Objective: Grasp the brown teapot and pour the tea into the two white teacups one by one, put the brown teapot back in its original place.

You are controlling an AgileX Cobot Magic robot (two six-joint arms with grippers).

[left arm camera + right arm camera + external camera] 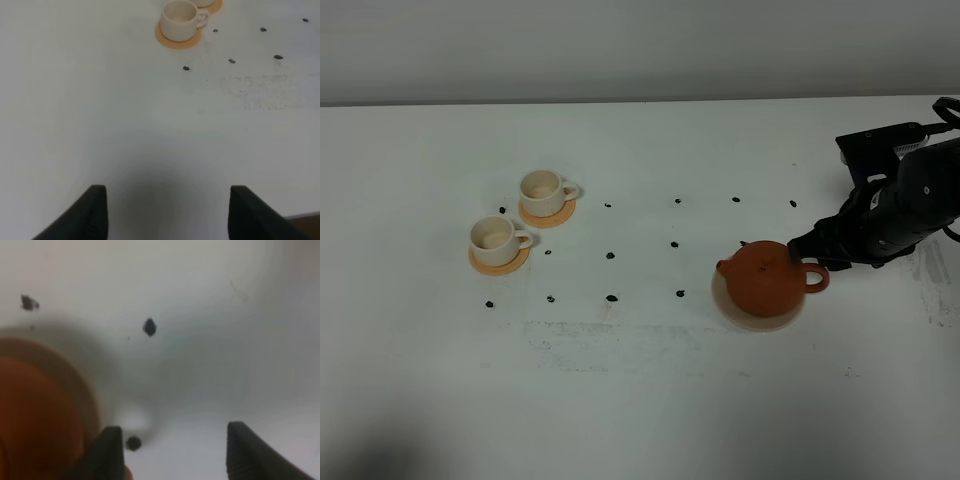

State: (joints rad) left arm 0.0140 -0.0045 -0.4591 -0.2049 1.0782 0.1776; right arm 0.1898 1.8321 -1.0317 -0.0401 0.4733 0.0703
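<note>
**Teapot on its disc, right gripper spread at the handle**

The round terracotta-brown clay teapot (765, 280) sits upright on the pale beige flat disc (760, 320), on the right of the white table (620, 400), its spout pointing towards the cups. The right gripper (810, 258) is at the loop handle (817, 277). From the high camera I cannot tell whether it touches.

The right wrist view shows what the high one hides. The fingers (112, 450) are spread, with a bit of the handle showing between them at the bottom edge, and the blurred teapot (35, 415) lies just outside one finger.

Well apart to the left stand two cream-white cylindrical teacups (542, 188) (495, 237), each on a small orange round coaster (548, 213) (500, 262). Small black marks (611, 255) dot the table between them and the pot.

The left gripper (167, 212) appears only in its own wrist view, where it is spread wide over bare table, holding nothing, with one teacup (177, 19) far ahead of it.
</note>
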